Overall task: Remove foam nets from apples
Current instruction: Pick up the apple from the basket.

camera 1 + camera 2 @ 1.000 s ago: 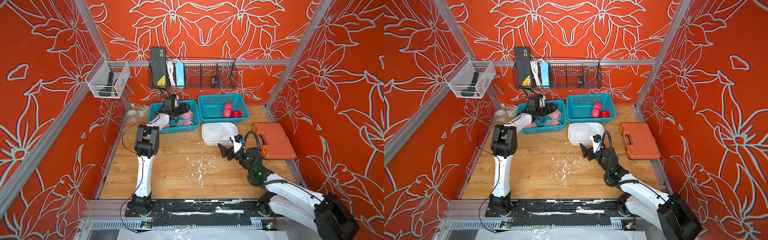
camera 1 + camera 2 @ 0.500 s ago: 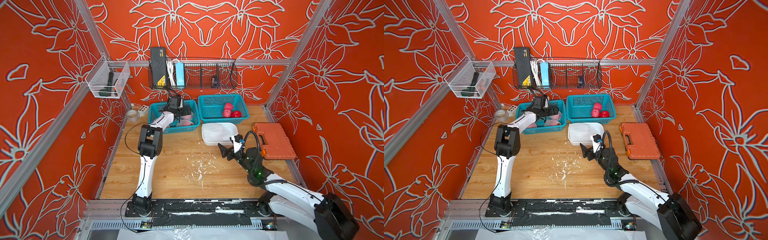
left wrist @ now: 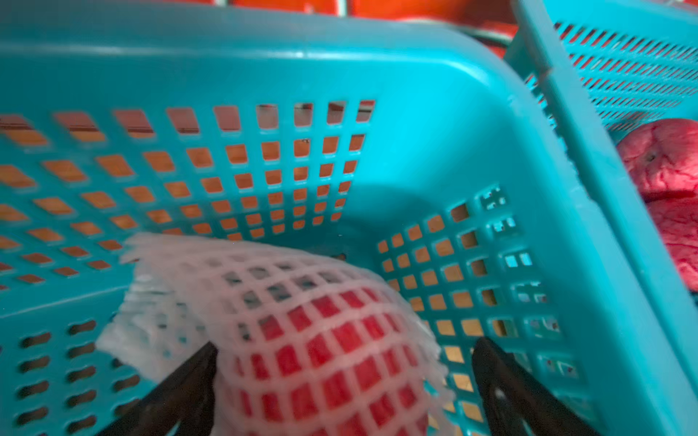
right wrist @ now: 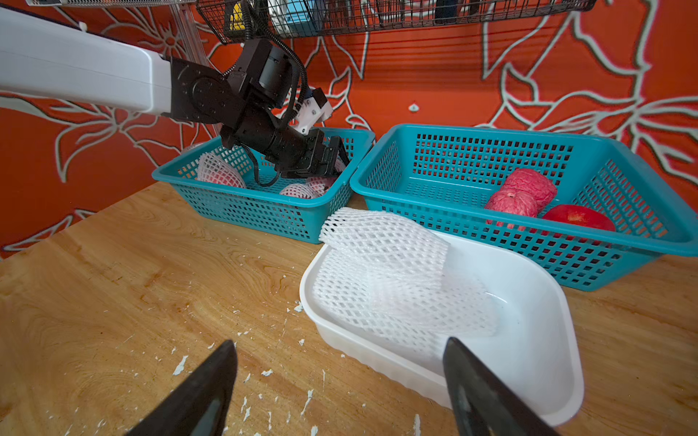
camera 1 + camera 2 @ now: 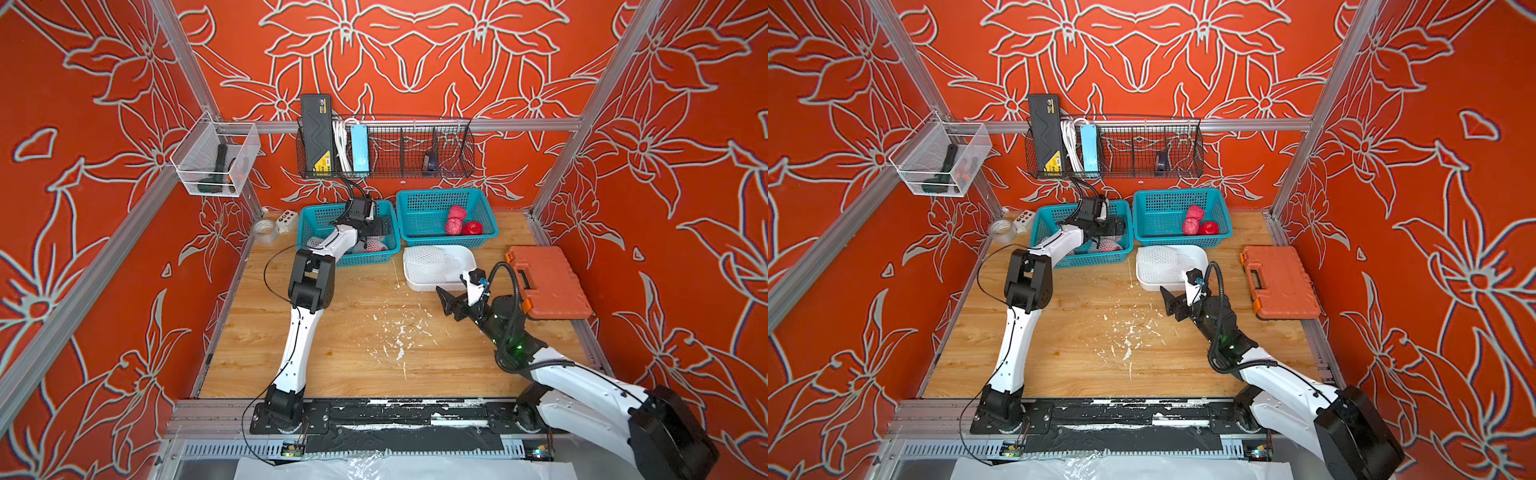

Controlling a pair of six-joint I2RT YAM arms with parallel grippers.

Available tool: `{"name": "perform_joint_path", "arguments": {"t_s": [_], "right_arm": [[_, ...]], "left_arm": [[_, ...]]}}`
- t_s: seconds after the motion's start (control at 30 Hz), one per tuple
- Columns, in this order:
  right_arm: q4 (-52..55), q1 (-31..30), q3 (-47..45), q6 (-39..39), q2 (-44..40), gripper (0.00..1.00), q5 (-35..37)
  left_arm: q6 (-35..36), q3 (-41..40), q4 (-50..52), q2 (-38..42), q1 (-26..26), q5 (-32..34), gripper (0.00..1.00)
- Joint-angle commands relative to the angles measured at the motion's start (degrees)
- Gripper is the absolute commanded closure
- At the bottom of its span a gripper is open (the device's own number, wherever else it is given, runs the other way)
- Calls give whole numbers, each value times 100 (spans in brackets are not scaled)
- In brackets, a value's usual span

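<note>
My left gripper (image 5: pixel 376 232) (image 3: pixel 342 377) reaches into the left teal basket (image 5: pixel 307 224) and stands open around a red apple in a white foam net (image 3: pixel 321 358). One finger (image 3: pixel 189 389) touches the net; the other (image 3: pixel 502 392) is apart from it. More netted apples (image 4: pixel 219 171) (image 4: pixel 298 190) lie in that basket. Three bare apples (image 5: pixel 457 212) (image 4: pixel 578 217) sit in the right teal basket (image 5: pixel 419 203). Empty foam nets (image 5: pixel 428 259) (image 4: pixel 385 264) lie in the white tray (image 5: pixel 465 257). My right gripper (image 5: pixel 451 303) (image 4: pixel 340 362) hovers open over the table by the tray's near edge, holding nothing.
An orange tool case (image 5: pixel 548 282) lies right of the tray. A tape roll (image 5: pixel 266 228) and a small white switch box (image 5: pixel 284 216) sit left of the baskets. White foam crumbs (image 5: pixel 399 336) litter the mid table. A wire rack (image 5: pixel 386 149) hangs on the back wall.
My left gripper has swung to the right inside the left basket and opened wider, coming round a netted apple. The right arm has not moved.
</note>
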State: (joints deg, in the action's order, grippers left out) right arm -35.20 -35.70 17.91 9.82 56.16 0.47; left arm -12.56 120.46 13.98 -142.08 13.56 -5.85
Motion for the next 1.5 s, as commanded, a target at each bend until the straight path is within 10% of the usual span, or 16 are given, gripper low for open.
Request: {"name": "perform_joint_path", "arguments": {"t_s": [0.0, 0.67, 1.47], "right_arm": [[-164, -42, 28, 86, -69, 14, 137], [-201, -44, 37, 108, -11, 14, 200], [-182, -49, 46, 108, 0, 14, 221]], "left_arm": [[260, 167, 106, -158, 49, 185, 3], [676, -79, -155, 34, 208, 1103, 39], [829, -634, -410, 835, 200, 1174, 54]]}}
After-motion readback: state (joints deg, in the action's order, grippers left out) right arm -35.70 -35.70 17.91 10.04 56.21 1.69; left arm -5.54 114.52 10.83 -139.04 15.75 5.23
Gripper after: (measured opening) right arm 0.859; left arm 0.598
